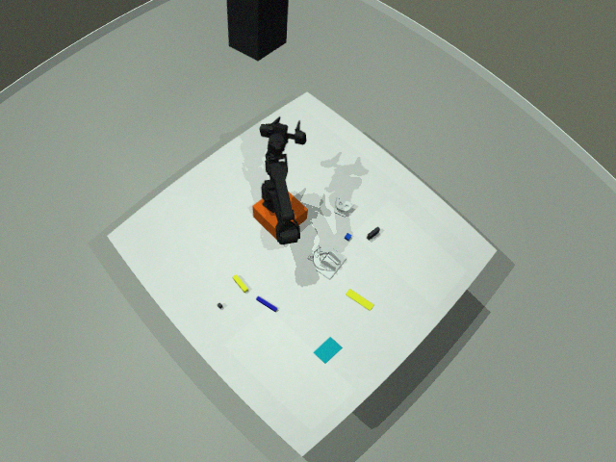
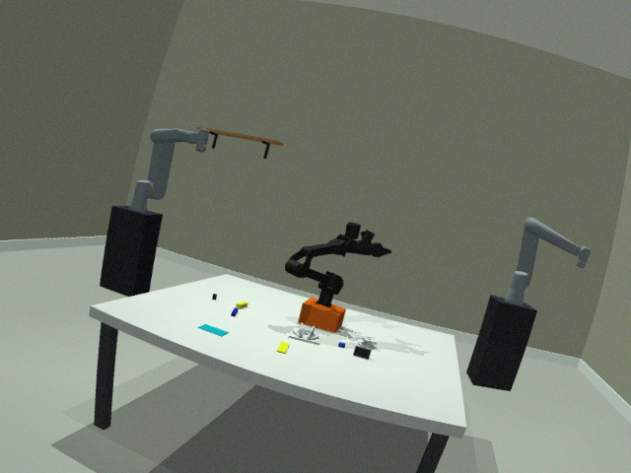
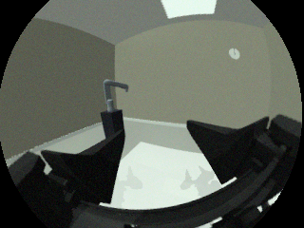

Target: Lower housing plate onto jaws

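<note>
A pale square base with thin upright parts lies on the table in front of the arm's orange base. The separate jaws and pins are too small to tell apart. A smaller pale, curved piece lies apart from it, near the black block; it may be the housing plate, but its shape is unclear. No plate can be made out sitting on top of the square base. My gripper is open and empty, raised high above the table and away from both pale pieces.
A black block and a blue cube lie near the curved piece. Two yellow bars, a dark blue bar, a teal rectangle and a tiny dark piece lie farther off.
</note>
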Available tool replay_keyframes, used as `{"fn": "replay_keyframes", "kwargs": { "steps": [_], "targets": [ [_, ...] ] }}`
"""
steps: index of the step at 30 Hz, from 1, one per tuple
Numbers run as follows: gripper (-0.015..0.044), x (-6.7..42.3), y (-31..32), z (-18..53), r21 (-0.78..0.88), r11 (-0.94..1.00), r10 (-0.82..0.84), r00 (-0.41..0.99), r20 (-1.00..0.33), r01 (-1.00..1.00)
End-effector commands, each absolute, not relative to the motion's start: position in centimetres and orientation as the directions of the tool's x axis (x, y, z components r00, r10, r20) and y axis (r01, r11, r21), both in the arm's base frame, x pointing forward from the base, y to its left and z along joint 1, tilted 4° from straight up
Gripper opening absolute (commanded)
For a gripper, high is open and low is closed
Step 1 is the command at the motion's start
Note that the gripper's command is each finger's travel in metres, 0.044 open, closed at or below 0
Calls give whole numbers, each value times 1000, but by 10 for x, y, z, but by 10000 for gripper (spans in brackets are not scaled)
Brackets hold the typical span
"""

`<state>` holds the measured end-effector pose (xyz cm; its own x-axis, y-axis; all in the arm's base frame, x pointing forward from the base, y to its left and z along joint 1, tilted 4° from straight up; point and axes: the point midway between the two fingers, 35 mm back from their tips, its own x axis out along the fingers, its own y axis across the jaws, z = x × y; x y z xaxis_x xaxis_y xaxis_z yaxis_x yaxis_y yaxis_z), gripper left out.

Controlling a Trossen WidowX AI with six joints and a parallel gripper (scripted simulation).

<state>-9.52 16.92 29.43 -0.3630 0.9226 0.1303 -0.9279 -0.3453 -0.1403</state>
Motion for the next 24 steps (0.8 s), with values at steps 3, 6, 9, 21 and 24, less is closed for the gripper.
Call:
{"fn": "replay_keyframes", "kwargs": {
  "steps": [3,6,9,21,24],
  "targets": [
    [440,-95,170,294,-135,-343,925,-360,125,-929],
    [440,-94,174,292,-112,-334,933,-346,103,-936],
    [440,-93,179,291,-88,-323,941,-330,80,-942],
    [440,-88,197,283,18,-260,965,-261,-17,-965],
    [440,-86,202,281,46,-240,969,-242,-42,-970]
  ]
}}
